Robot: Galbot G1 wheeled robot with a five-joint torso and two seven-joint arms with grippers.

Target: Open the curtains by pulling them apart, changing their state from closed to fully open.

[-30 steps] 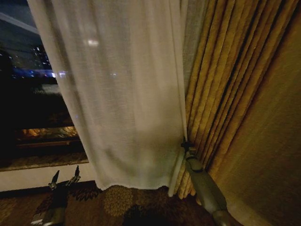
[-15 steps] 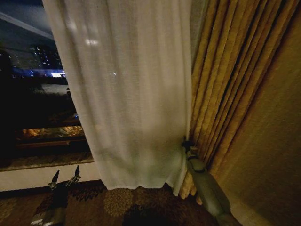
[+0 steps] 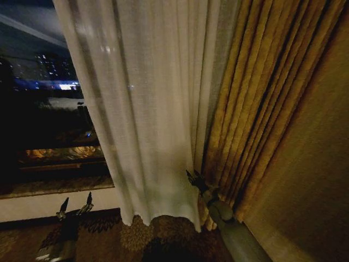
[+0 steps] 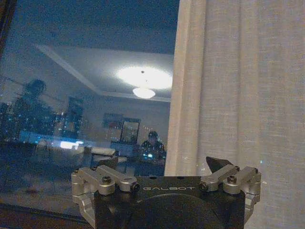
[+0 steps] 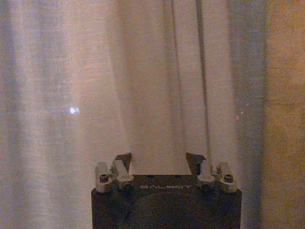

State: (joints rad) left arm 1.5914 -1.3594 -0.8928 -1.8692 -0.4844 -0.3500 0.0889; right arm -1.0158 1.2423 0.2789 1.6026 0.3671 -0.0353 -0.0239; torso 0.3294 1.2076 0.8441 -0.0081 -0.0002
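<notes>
**Right sheer panel gathered toward the drape; window half bared**

The tall dark night window [image 3: 38, 109] stands uncovered on the robot's left, so the opening looks largely done on this side. What remains, as a guess, is to crowd the panel further right; only 1 panel is visible, so the other's state cannot be told.

The floor-length sheer cream-white curtain panel [image 3: 152, 109] hangs in the middle of the head view, its long axis running top to bottom but leaning, the hem swung right toward the robot's right arm. Its pleats are bunched against the thick golden-yellow pleated drape [image 3: 262, 98] just beside it on the right. City lights glimmer through the weave.

The right gripper [image 3: 195, 180] sits low at the panel's right edge, near the hem, fingers spread apart with fabric in front of them and nothing clamped between them.

The left gripper [image 3: 75, 207] is parked low near the patterned brown carpet [image 3: 163, 240], fingers parted and empty, well apart from the curtain.
</notes>
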